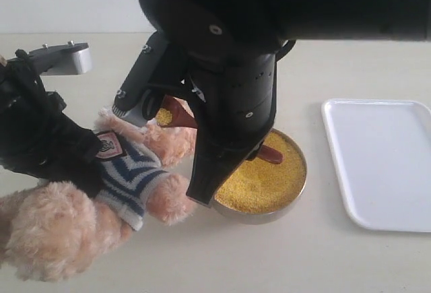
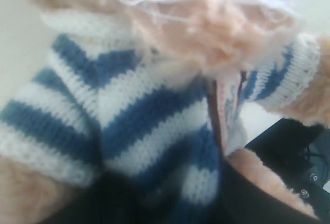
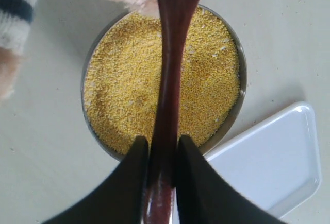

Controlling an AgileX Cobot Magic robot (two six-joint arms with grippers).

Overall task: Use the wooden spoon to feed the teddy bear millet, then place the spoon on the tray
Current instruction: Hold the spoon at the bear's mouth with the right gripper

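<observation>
Your right hand (image 3: 164, 149) is clamped on the wooden spoon (image 1: 176, 112). In the exterior view its axis runs 4 to 10 o'clock, bowl end toward the teddy bear (image 1: 128, 165). Your left hand (image 2: 175, 201) looks closed on the teddy bear.

No words, numbers or brand names could be read in any of the three views. The only label-like mark was the small chest badge (image 1: 108, 146) on the front of the teddy bear (image 1: 138, 178), a pale patch with a dark rim. It was too small and blurred for any lettering to be made out.
</observation>
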